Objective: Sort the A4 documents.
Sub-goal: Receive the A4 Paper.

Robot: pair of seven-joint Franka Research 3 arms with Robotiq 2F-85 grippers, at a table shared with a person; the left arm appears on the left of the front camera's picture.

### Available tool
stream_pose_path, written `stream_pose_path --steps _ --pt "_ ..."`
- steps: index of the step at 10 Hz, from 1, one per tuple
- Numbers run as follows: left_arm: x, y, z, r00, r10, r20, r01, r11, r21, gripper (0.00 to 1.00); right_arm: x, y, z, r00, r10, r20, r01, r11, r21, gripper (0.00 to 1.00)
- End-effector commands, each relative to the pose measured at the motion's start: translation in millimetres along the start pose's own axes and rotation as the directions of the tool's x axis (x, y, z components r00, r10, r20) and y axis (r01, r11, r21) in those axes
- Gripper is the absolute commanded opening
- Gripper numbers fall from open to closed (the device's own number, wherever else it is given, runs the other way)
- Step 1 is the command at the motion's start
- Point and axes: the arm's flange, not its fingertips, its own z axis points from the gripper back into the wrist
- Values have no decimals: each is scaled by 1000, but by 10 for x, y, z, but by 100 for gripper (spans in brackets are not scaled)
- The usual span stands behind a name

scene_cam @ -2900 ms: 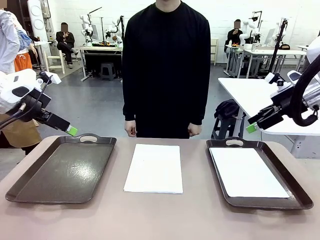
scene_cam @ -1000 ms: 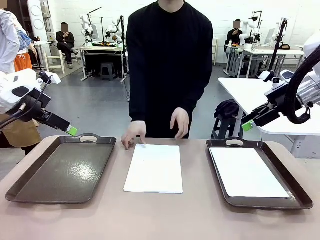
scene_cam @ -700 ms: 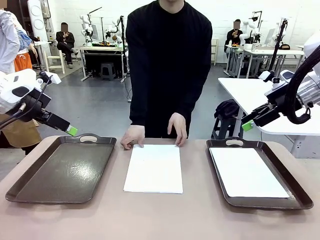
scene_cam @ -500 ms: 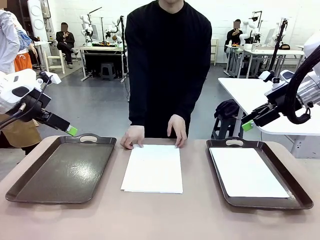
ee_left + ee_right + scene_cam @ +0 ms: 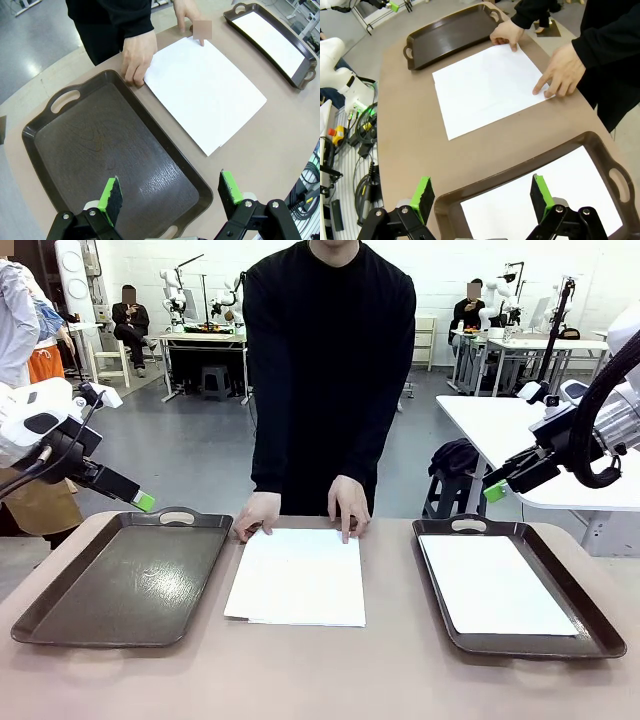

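White paper sheets, the A4 documents (image 5: 297, 577), lie in a stack on the middle of the brown table (image 5: 320, 680), between two dark brown trays and touching neither. The stack is not square. Its upper sheet is skewed so that its near corner juts toward the left tray (image 5: 120, 580), and the edge of a lower sheet shows beneath it along the near side.

A person in a black top stands at the far side with both hands at the stack's far edge. The hand nearer the left tray (image 5: 258, 514) rests at the far corner on that side, fingers on the table and against the paper. The hand nearer the right tray (image 5: 349, 504) presses its fingertips on the paper close to the opposite far corner.

Another white sheet (image 5: 495, 585) lies flat inside the right tray (image 5: 530, 647), covering most of its floor. The left tray's floor shows dark and glossy.

The left gripper (image 5: 170, 192) is held in the air on the left tray's side, well above the table. Its jaws are wide apart and grip nothing. The right gripper (image 5: 481, 194) is held in the air on the right tray's side, its jaws likewise wide apart and gripping nothing. Both grippers are clear of paper, trays and table.
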Motion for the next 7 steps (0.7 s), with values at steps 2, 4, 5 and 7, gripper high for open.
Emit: stream_pose_path --steps 2,4,5,7 --pt "-8 22 -4 1000 2 4 -2 1000 -7 100 4 5 -10 1000 12 -1 -12 1000 2 100" --pt "-8 22 -4 1000 2 4 -2 1000 -7 100 4 5 -10 1000 12 -1 -12 1000 2 100" --pt "-8 22 -4 1000 2 4 -2 1000 -7 100 4 5 -10 1000 12 -1 -12 1000 2 100" --pt "-8 22 -4 1000 2 4 -2 1000 -7 100 4 5 -10 1000 12 -1 -12 1000 2 100"
